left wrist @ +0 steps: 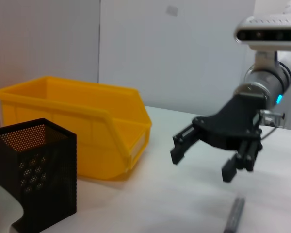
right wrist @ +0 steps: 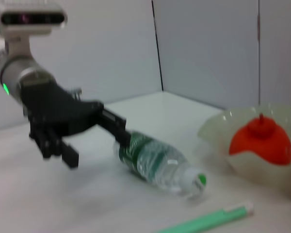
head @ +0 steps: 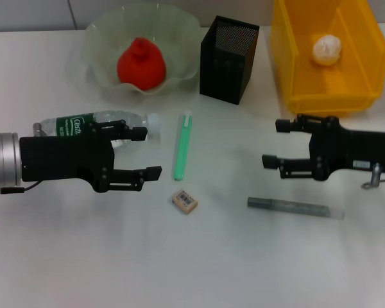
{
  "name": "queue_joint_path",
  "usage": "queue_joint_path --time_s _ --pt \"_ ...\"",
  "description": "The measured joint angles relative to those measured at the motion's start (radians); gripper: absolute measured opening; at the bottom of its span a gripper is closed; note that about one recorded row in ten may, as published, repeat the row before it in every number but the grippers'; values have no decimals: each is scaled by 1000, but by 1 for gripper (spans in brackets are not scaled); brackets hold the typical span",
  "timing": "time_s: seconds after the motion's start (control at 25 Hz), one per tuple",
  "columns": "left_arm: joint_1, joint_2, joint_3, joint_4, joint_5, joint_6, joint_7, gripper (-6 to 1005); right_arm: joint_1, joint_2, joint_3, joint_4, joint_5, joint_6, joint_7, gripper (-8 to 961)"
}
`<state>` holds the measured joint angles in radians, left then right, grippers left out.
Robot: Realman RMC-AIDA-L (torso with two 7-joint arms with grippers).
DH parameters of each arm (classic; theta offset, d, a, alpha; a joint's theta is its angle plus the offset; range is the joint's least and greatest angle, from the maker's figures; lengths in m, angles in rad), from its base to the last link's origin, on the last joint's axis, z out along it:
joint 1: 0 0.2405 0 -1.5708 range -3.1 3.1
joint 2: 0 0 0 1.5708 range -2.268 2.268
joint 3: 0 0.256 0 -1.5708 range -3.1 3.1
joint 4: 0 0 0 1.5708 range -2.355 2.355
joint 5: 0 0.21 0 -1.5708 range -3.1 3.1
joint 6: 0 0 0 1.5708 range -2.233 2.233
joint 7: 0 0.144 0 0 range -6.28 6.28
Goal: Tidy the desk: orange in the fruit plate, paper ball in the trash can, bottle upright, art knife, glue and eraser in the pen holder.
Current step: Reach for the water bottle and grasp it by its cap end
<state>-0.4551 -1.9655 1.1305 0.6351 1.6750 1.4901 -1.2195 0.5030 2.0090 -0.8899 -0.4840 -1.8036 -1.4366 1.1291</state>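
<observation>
The orange [head: 141,64] [right wrist: 259,141] lies in the fruit plate [head: 97,40] [right wrist: 216,131]. A paper ball [head: 326,49] rests inside the yellow trash can [head: 295,77] [left wrist: 87,131]. The bottle [head: 83,124] [right wrist: 157,162] lies on its side, cap toward the middle. My left gripper [head: 151,153] [right wrist: 97,148] is open just in front of it, one finger over the bottle's side. A green art knife [head: 183,146] [right wrist: 208,221], the eraser [head: 184,201] and a grey glue stick [head: 295,207] [left wrist: 234,216] lie on the desk. My right gripper [head: 271,142] [left wrist: 202,165] hovers open near the glue stick. The pen holder [head: 228,59] [left wrist: 36,170] stands upright.
The white desk ends at a pale wall behind the plate, pen holder and trash can. The three containers stand in a row along the back, with the pen holder between the plate and the trash can.
</observation>
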Motion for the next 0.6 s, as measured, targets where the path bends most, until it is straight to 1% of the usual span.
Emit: queue_joint_path --time_s 0.24,0.6 --pt "0 0 0 0 2 -17 -2 746 -11 16 -6 9 -47 50 -30 825" --pt "-4 1 0 12 2 -22 -30 741 -12 17 1 7 -59 48 -41 826"
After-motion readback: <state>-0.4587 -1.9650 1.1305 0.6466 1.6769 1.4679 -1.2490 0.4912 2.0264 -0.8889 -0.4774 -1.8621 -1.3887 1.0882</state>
